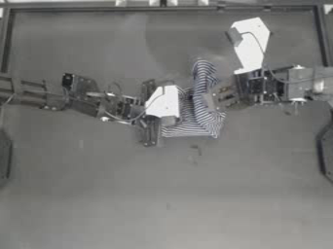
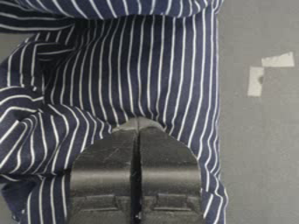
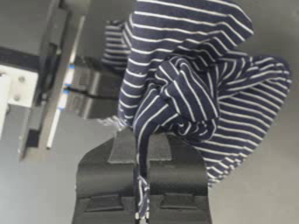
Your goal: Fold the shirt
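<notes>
Near the middle of the bench (image 1: 78,194), toward its far edge, both hands pinch the shirt (image 1: 195,114), left hand (image 1: 151,127) low, right hand (image 1: 224,95) lifting a bunched part, so a fold seems underway; next, lay that cloth flat.

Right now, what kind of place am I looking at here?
Probably a robot test bench, not a home: a bare dark grey table with a railed edge, pale tape marks, and two mechanical arms whose left hand and right hand clamp a navy-and-white striped shirt.
</notes>
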Robot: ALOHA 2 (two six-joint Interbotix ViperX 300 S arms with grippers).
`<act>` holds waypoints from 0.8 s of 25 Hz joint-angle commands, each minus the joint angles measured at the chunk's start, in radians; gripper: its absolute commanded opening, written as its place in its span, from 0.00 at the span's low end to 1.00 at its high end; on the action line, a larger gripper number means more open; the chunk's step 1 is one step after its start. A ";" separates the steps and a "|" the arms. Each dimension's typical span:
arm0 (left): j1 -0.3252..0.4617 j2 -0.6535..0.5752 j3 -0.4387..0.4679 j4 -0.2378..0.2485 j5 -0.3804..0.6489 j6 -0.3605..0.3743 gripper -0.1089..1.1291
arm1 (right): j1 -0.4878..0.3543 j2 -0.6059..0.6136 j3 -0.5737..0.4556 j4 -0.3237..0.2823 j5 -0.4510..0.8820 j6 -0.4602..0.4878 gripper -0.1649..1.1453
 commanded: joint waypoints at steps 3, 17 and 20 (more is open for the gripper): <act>-0.014 -0.091 0.008 0.000 0.012 0.000 0.11 | -0.008 0.009 -0.026 0.005 -0.005 -0.003 0.16; 0.002 -0.405 0.164 0.002 0.084 0.006 0.11 | -0.015 0.041 -0.072 0.015 0.012 -0.009 0.16; 0.006 -0.453 0.204 0.002 0.106 0.006 0.11 | -0.011 0.080 -0.109 0.043 0.040 -0.043 0.16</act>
